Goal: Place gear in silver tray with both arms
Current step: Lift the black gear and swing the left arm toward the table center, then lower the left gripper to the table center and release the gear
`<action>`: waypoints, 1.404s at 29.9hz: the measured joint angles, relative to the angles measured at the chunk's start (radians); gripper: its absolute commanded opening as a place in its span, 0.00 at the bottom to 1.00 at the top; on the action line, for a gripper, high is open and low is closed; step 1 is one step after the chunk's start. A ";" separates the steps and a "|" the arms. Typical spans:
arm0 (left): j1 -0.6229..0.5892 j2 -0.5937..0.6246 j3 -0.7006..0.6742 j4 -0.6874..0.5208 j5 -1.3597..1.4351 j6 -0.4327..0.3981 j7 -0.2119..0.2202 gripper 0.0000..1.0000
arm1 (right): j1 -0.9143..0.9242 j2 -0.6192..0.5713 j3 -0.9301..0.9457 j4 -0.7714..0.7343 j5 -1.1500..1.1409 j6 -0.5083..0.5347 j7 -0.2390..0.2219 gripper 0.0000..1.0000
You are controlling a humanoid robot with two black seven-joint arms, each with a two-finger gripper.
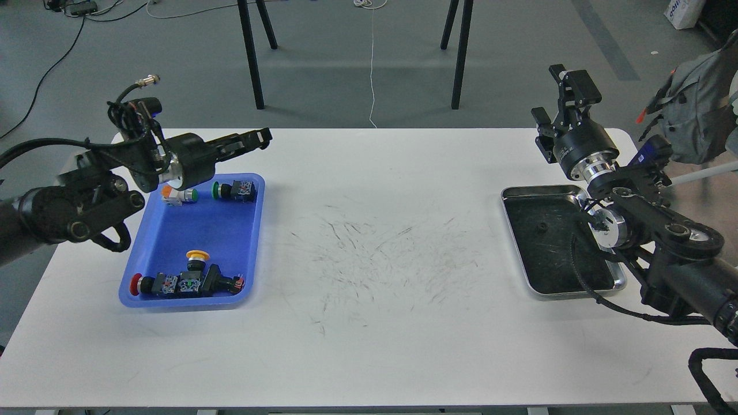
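Observation:
The silver tray point(620, 282) lies at the table's right, its dark scratched floor bare except for a small dark spot point(541, 227). My right gripper point(562, 101) stands raised beyond the tray's far right corner, its jaws apart and nothing between them. The gear consists of several push-button switch parts in a blue tray point(230, 230) at the left: an orange-and-white one point(176, 194), a green one point(233, 190), a yellow-capped one point(197, 259) and a red one point(144, 284). My left gripper point(259, 138) hovers above the blue tray's far edge, pointing right. Its fingers show side-on and dark.
The white table point(369, 346) has scuff marks in its middle. Black stand legs point(252, 57) and cables are on the floor beyond the far edge. A grey backpack point(697, 109) sits off the table's right side.

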 measured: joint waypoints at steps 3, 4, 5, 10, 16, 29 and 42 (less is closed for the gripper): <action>-0.018 -0.078 0.021 -0.008 0.057 0.001 0.000 0.11 | 0.009 -0.003 -0.001 -0.001 0.000 0.000 0.000 0.95; -0.020 -0.101 0.024 -0.008 0.075 0.001 0.000 0.10 | 0.011 -0.005 -0.001 -0.002 0.000 0.000 0.000 0.95; -0.021 -0.131 0.025 -0.008 0.098 0.002 0.000 0.09 | 0.013 -0.006 -0.001 -0.004 0.000 0.000 0.000 0.95; -0.021 -0.280 0.046 0.008 0.183 0.006 0.000 0.09 | 0.035 -0.010 -0.010 -0.009 -0.003 0.000 0.000 0.95; -0.006 -0.439 0.177 0.070 0.207 0.043 0.000 0.09 | 0.052 -0.011 -0.030 -0.012 -0.003 -0.001 0.000 0.95; 0.036 -0.502 0.328 0.111 0.212 0.133 0.000 0.09 | 0.061 -0.012 -0.047 -0.013 -0.004 -0.002 0.000 0.95; 0.056 -0.502 0.330 0.091 0.219 0.175 0.000 0.10 | 0.063 -0.013 -0.058 -0.016 -0.006 -0.001 0.000 0.95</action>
